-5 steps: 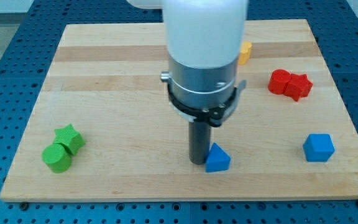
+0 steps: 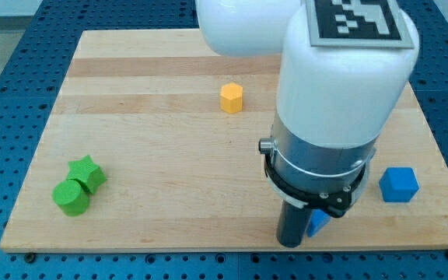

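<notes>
My tip (image 2: 290, 242) stands near the board's bottom edge, right of centre. It touches a blue block (image 2: 318, 223) on its right side; the arm covers most of that block, so its shape cannot be made out. A blue cube (image 2: 399, 184) lies farther to the view's right. A yellow hexagonal block (image 2: 231, 98) sits up the board, left of the arm. The arm's body hides the board's upper right.
A green star block (image 2: 88, 173) and a green cylinder (image 2: 71, 197) touch each other at the view's lower left. The wooden board (image 2: 146, 132) lies on a blue perforated table.
My tip has moved right and toward the view's bottom, and the blue block has slid that way with it. The arm now hides the red blocks; the yellow block shows fully.
</notes>
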Motion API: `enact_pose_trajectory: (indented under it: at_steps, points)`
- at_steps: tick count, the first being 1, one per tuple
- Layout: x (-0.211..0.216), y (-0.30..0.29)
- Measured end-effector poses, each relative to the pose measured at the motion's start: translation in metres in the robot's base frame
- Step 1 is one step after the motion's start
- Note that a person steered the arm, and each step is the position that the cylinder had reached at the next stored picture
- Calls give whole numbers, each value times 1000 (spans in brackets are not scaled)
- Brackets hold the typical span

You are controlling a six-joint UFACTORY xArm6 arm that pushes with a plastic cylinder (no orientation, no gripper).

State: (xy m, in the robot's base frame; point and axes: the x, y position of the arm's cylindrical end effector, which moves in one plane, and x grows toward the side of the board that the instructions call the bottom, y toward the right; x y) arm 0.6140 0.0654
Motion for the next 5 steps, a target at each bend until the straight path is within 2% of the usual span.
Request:
enact_pose_trajectory:
  at_steps: [1, 3, 5]
  points:
    - [-13, 17]
    - [-12, 62]
    - [-17, 70]
